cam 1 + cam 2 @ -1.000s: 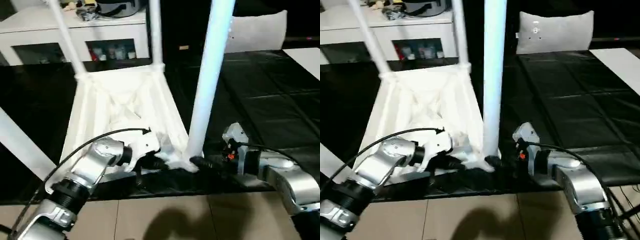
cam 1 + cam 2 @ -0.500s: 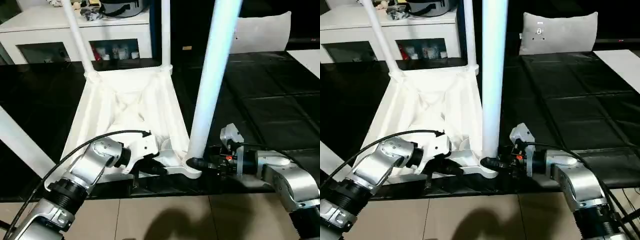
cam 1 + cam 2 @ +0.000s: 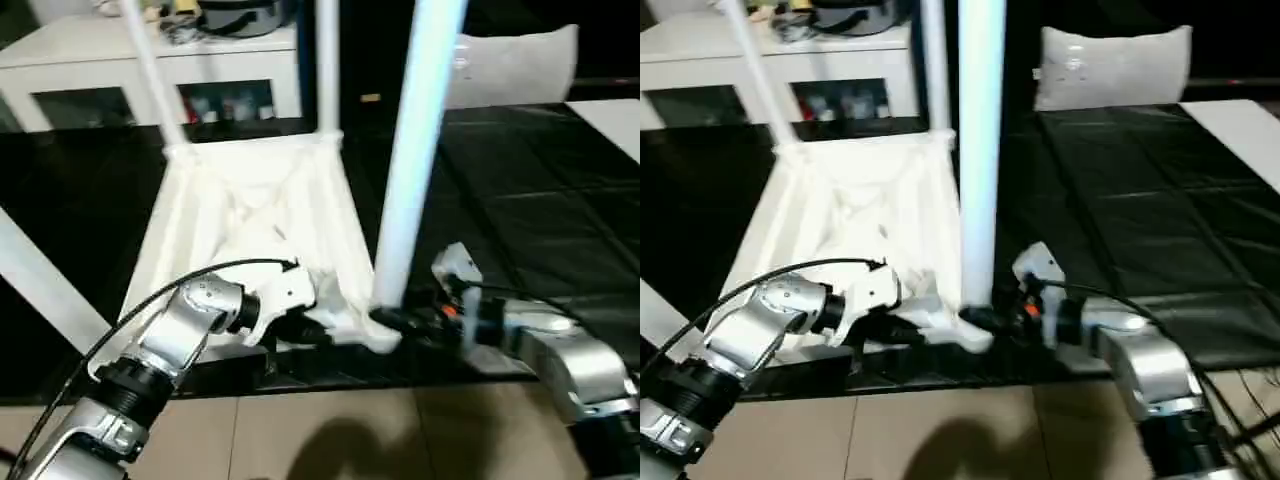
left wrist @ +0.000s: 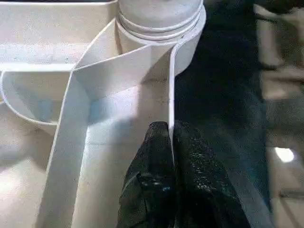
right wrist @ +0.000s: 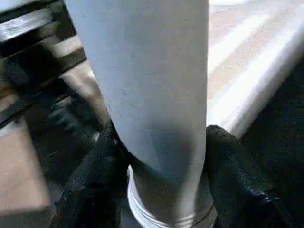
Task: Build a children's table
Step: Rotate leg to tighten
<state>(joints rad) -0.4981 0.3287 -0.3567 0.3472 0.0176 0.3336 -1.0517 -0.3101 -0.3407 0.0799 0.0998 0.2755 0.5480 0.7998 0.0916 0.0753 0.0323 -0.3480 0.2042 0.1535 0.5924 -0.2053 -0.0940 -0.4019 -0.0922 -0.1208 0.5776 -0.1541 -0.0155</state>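
Note:
The children's table lies upside down on a black mat, its ribbed top [image 3: 250, 215] facing up and its white legs rising from the corner sockets. The near-right leg [image 3: 410, 150] stands upright in its socket [image 4: 159, 19]. My right gripper [image 3: 385, 318] is shut around this leg's base, a black finger [image 5: 102, 156] pressed on each side. My left gripper [image 3: 310, 330] is shut on the thin rim wall [image 4: 170, 85] of the top, just beside that socket. Two far legs [image 3: 327, 65] stand upright, and the near-left leg [image 3: 40, 285] slants off to the left.
A white low cabinet [image 3: 90, 50] with glass doors stands behind the table, clutter on top. A pale cushion [image 3: 1110, 65] leans at the back right. The black mat [image 3: 520, 200] stretches right to a white sheet [image 3: 610, 115]. Tan floor [image 3: 330, 440] lies in front.
My right gripper's fingers have closed in around the base of the near-right leg. The left gripper keeps its pinch on the rim. The head camera has shifted slightly.

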